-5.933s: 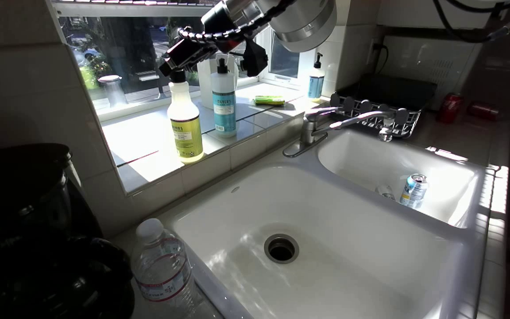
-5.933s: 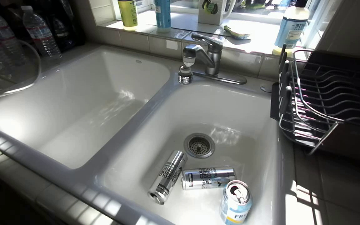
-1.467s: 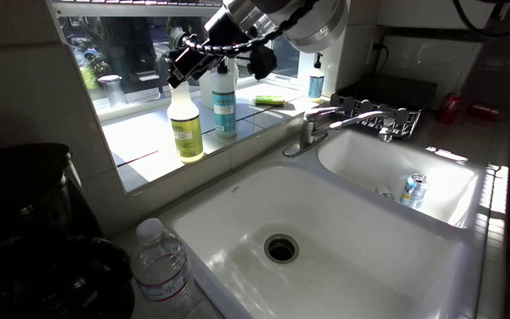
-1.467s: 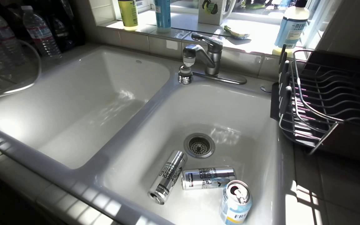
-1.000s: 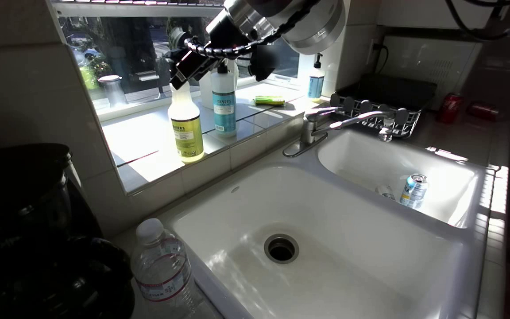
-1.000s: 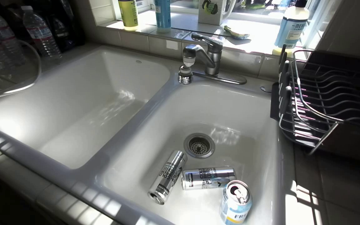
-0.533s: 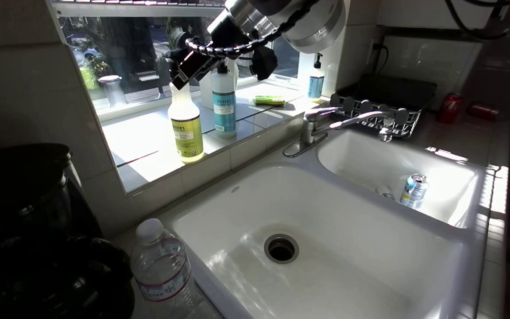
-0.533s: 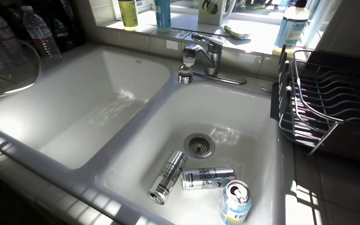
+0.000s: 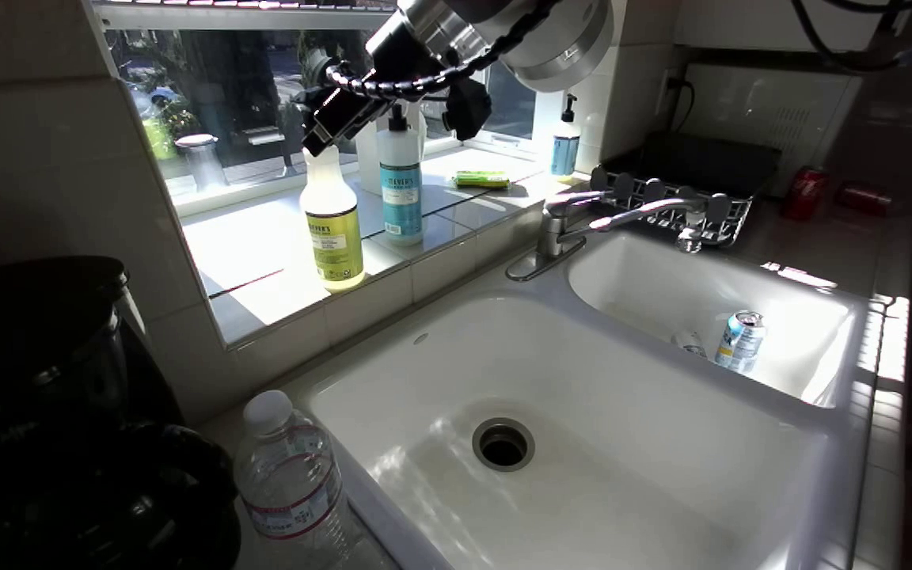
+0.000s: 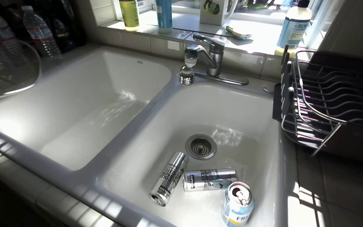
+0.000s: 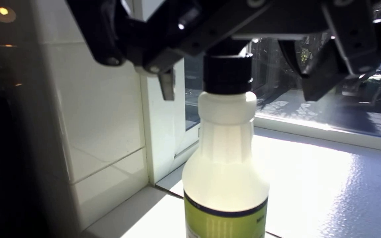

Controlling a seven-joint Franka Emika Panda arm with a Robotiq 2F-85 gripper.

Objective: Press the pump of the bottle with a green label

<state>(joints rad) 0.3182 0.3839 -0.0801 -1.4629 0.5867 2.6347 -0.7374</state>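
The bottle with a green label [image 9: 335, 245] stands upright on the window sill. Its clear neck and black collar [image 11: 227, 74] show in the wrist view; its top above the collar is hidden behind my gripper. In an exterior view only its lower part with the label [image 10: 129, 14] shows. My gripper [image 11: 240, 91] comes in from the top of the wrist view and is open. One finger [image 11: 167, 86] is left of the collar and the other right of it, with gaps on both sides. In an exterior view the gripper [image 9: 310, 123] is at the bottle's top.
A blue-label pump bottle [image 9: 400, 190] stands close beside, under the arm. Another blue-label bottle [image 10: 295, 26] is farther along the sill, past a mug [image 10: 213, 12]. The tiled side wall [image 11: 104, 109] is near the gripper. The faucet [image 9: 552, 237] and sink [image 9: 583, 380] are in front.
Compared with about six seconds ago, my gripper is lower and its jaws look wider apart, covering the black collar in an exterior view. In the last half second it has risen very slightly.
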